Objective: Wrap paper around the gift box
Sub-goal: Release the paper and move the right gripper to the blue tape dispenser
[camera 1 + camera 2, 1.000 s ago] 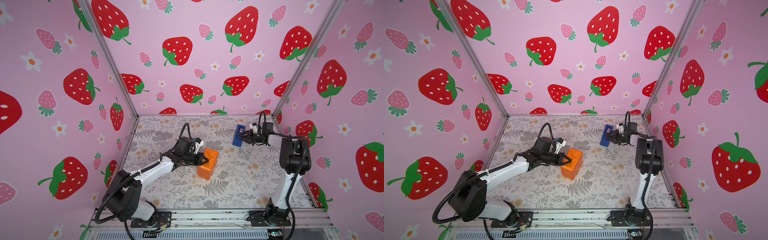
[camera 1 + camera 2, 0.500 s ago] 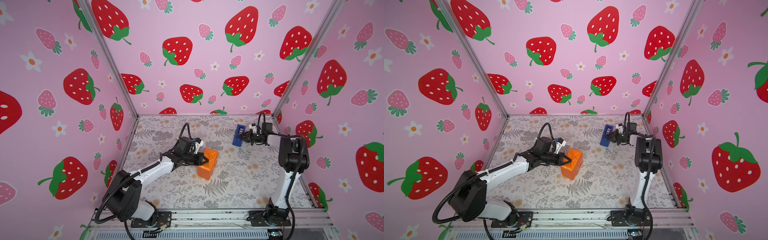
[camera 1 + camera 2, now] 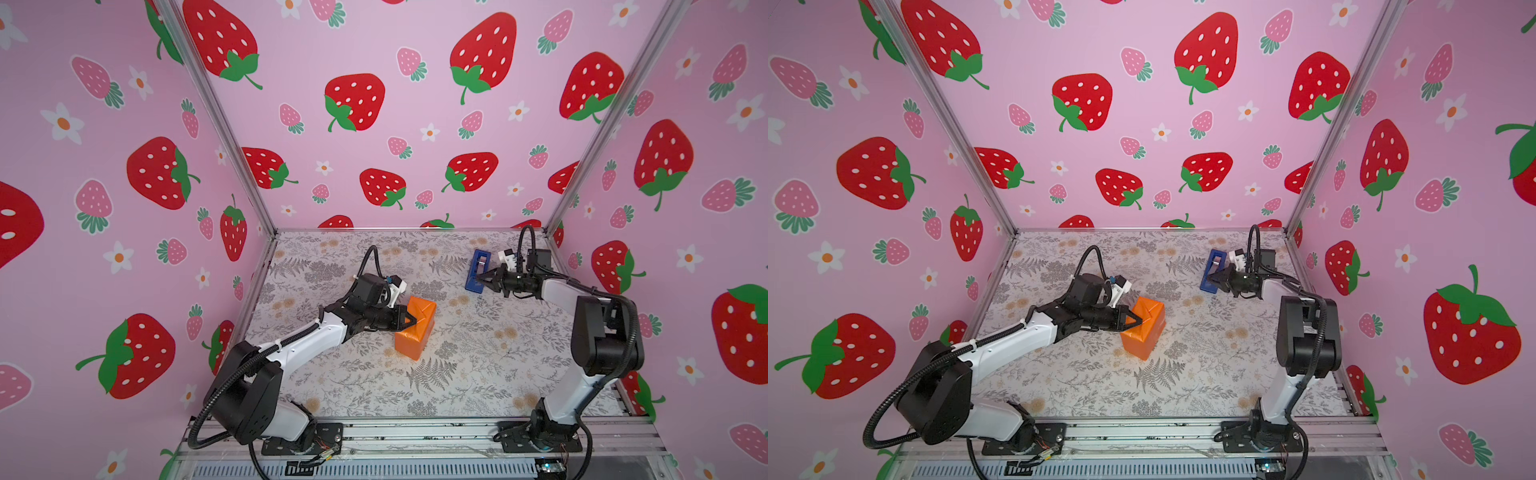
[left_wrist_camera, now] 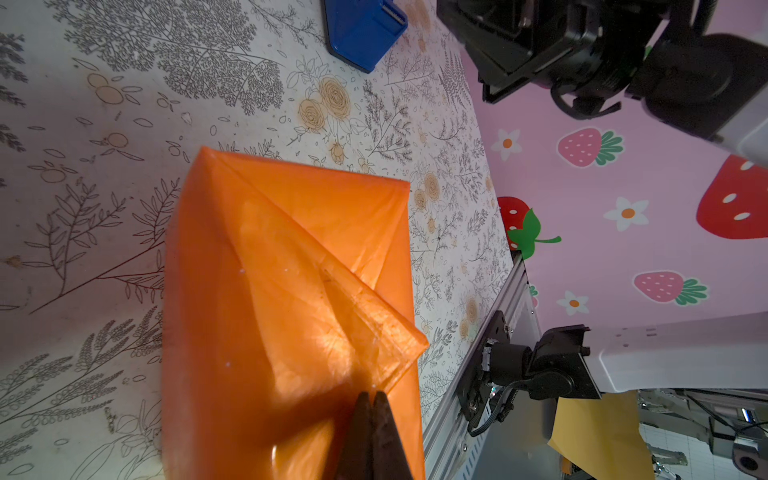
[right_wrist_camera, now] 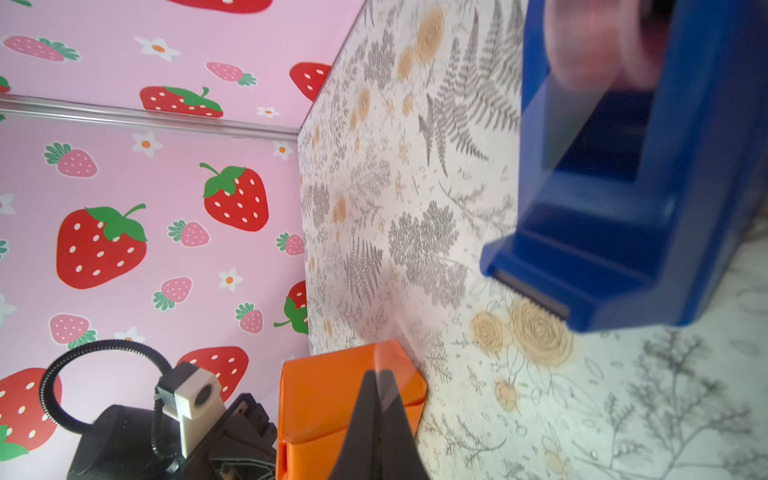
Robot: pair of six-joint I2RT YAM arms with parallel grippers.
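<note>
**Box Almost Wrapped, Tape Is Next**

The shiny bright orange sheet of paper is folded all around the small gift box. The box is hidden inside, and none of it shows. This orange parcel sits on the flowery worktop, right at the tips of the left hand.

The left hand is clenched tight and does not look to be holding anything. Its closed tips push on the pointed end flap to keep it down. In the left wrist view, one corner of that flap sticks out a little from the parcel. So the flap does not look stuck down yet.

The right hand is well apart from the parcel. It is clenched too. Its tips are just beside the blue plastic tape holder, close to the cutting edge. In the right wrist view a thin clear strip may be pinched at those tips, but it is too faint to be sure.

So the folding looks mostly done. What seems to be left is getting a bit of tape, bringing it over to the left hand, and sticking the flap shut. The side of the parcel away from the left hand cannot be seen well, so nobody can tell if that end is closed.
</note>
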